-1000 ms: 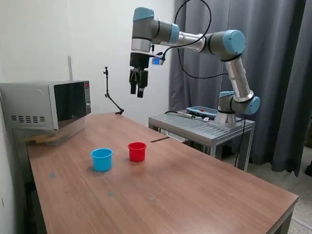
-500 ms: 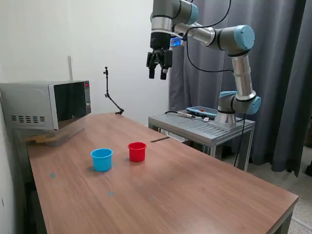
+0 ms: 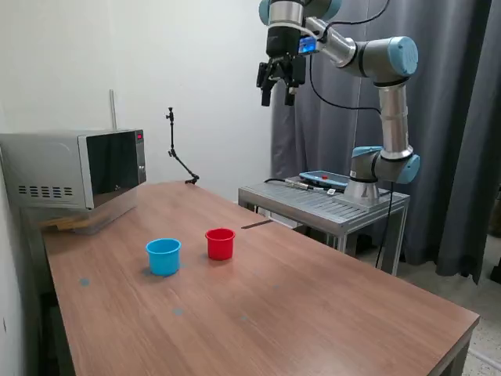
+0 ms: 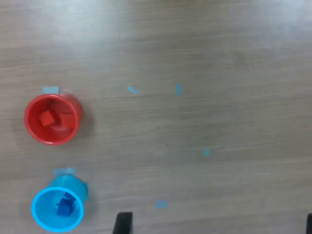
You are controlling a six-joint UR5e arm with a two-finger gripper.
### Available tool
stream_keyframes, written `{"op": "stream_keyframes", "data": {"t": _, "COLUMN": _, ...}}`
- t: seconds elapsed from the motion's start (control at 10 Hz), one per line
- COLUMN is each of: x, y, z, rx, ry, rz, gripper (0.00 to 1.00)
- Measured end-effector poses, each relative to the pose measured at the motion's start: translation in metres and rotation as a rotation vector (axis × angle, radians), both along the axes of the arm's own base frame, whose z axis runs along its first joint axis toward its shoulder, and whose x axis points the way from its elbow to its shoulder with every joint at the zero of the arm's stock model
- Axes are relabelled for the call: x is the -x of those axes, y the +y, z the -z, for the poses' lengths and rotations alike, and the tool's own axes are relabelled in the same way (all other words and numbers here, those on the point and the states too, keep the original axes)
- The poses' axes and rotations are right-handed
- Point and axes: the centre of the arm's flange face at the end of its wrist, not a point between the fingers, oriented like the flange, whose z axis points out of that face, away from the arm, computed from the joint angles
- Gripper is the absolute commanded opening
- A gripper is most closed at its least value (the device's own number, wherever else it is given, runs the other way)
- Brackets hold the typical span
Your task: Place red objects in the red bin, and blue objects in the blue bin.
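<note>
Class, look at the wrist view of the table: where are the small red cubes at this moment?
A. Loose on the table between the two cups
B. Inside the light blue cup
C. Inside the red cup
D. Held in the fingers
C. The wrist view looks straight down into the red cup, and two red cubes lie on its floor; the blue cup holds only dark blue.

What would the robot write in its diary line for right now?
gripper: open, empty, high above table | red cup: two red cubes inside | blue cup: blue cube inside
</note>
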Motion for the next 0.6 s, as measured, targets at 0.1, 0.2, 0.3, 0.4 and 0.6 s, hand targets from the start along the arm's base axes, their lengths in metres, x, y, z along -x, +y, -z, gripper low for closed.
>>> {"op": "stream_keyframes", "data": {"t": 0.1, "x": -0.010, "y": -0.004, "z": -0.011, "rx": 0.000, "ry": 0.011, "rz": -0.006, "gripper": 1.00}}
{"op": "stream_keyframes", "data": {"t": 0.2, "x": -0.021, "y": -0.012, "z": -0.020, "rx": -0.001, "ry": 0.019, "rz": -0.016, "gripper": 1.00}}
{"op": "stream_keyframes", "data": {"t": 0.3, "x": -0.034, "y": -0.019, "z": -0.026, "rx": 0.000, "ry": 0.022, "rz": -0.024, "gripper": 1.00}}
{"op": "stream_keyframes", "data": {"t": 0.4, "x": -0.048, "y": -0.023, "z": -0.029, "rx": 0.000, "ry": 0.021, "rz": -0.031, "gripper": 1.00}}
{"op": "stream_keyframes", "data": {"t": 0.6, "x": -0.076, "y": -0.025, "z": -0.030, "rx": 0.001, "ry": 0.006, "rz": -0.036, "gripper": 1.00}}
